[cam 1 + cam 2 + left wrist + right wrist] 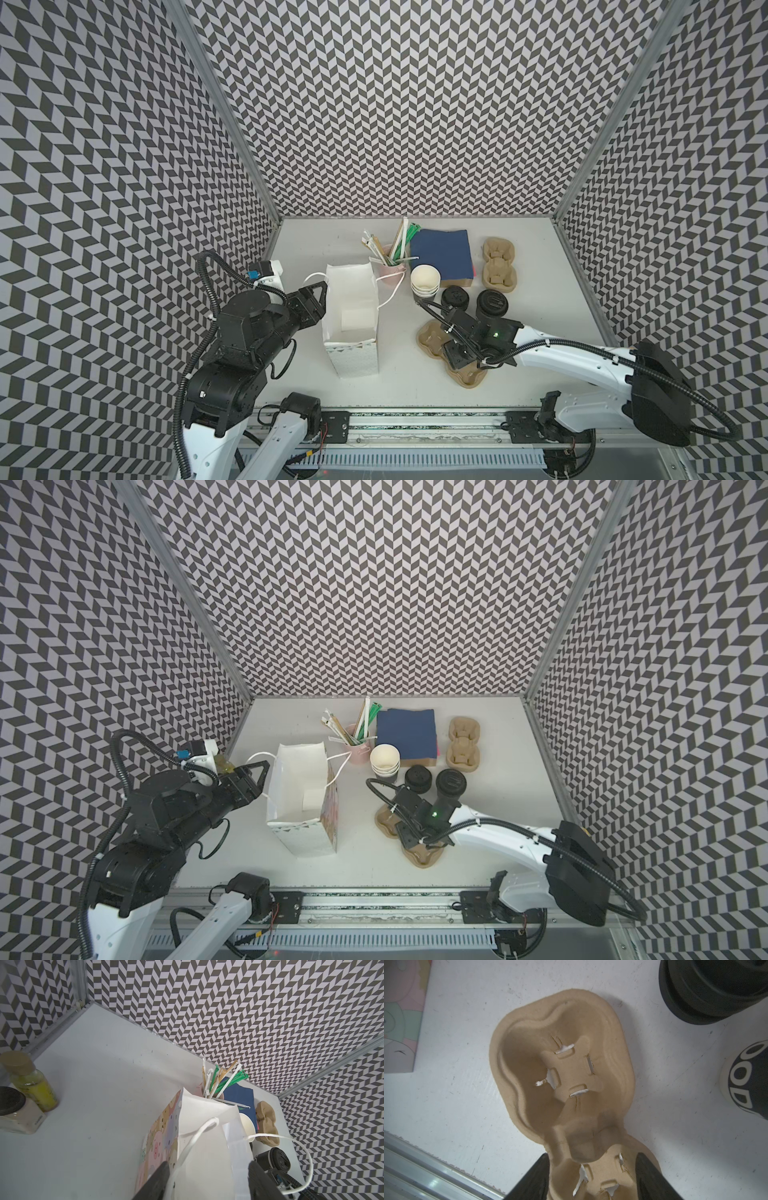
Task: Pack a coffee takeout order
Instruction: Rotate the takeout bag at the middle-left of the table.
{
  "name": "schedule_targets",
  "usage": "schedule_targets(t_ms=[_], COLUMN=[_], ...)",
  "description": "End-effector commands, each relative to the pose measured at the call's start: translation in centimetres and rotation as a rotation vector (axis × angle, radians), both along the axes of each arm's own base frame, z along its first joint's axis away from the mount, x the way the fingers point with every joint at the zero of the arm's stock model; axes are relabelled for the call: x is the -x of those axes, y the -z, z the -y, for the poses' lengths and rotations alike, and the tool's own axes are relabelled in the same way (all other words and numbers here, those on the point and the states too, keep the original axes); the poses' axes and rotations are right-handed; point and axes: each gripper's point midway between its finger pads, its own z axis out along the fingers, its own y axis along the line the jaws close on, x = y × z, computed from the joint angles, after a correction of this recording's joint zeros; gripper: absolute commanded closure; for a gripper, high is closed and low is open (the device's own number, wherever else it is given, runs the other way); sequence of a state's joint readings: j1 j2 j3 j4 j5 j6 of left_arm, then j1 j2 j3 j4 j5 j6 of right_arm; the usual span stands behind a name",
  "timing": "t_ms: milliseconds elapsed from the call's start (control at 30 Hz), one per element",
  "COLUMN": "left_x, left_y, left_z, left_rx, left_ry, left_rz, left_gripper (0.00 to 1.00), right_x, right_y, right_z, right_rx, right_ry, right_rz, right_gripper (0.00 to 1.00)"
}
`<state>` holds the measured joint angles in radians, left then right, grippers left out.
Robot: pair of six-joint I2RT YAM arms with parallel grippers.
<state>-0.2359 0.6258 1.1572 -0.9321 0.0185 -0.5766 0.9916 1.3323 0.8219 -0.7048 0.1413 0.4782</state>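
The tan moulded-pulp two-cup carrier (564,1068) lay flat on the white counter (540,316), one well between the right hand's (591,1156) spread fingers; whether they pinched it, I could not tell. In both top views that hand hid its middle. Its long axis ran slantwise, far end toward the white paper bag (358,365), near end toward the counter's front. The left hand (208,1180), released, was open just outside that bag's left wall.
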Motion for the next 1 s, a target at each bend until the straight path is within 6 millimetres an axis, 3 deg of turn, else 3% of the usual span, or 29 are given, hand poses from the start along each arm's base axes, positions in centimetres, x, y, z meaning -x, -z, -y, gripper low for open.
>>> schedule_targets(t_ms=[0,67,200,367,467,667,967], left_x=[-1.0,-1.3,-1.0,-0.8,-0.8,-0.7,0.5], left_y=[1.2,1.7,0.3,0.3,1.5,2.4,2.6], left_z=[-0.3,-0.7,-2.5,-2.9,-2.6,-1.7,0.8], left_rx=[-0.087,-0.108,-0.146,-0.159,-0.153,-0.115,0.085], left_ry=[-0.001,-0.022,-0.108,-0.127,-0.112,-0.075,0.011], left_rz=[-0.016,-0.039,0.008,0.004,-0.021,-0.041,-0.077], left_gripper=[0.39,0.39,0.43,0.55,0.65,0.98,1.00], right_x=[-0.3,-0.4,-0.3,-0.3,-0.2,-0.1,0.0], right_y=[-0.2,-0.2,-0.2,0.0,-0.3,-0.2,-0.3], right_z=[-0.5,-0.4,-0.5,-0.3,-0.3,-0.5,-0.5], right_rx=[-0.012,-0.011,-0.012,0.003,-0.002,-0.006,-0.007], right_ry=[-0.004,-0.002,-0.004,-0.001,-0.001,-0.016,-0.024], right_rz=[0.011,0.013,0.013,0.012,0.016,0.006,0.004], right_gripper=[0.36,0.36,0.36,0.37,0.37,0.38,0.40])
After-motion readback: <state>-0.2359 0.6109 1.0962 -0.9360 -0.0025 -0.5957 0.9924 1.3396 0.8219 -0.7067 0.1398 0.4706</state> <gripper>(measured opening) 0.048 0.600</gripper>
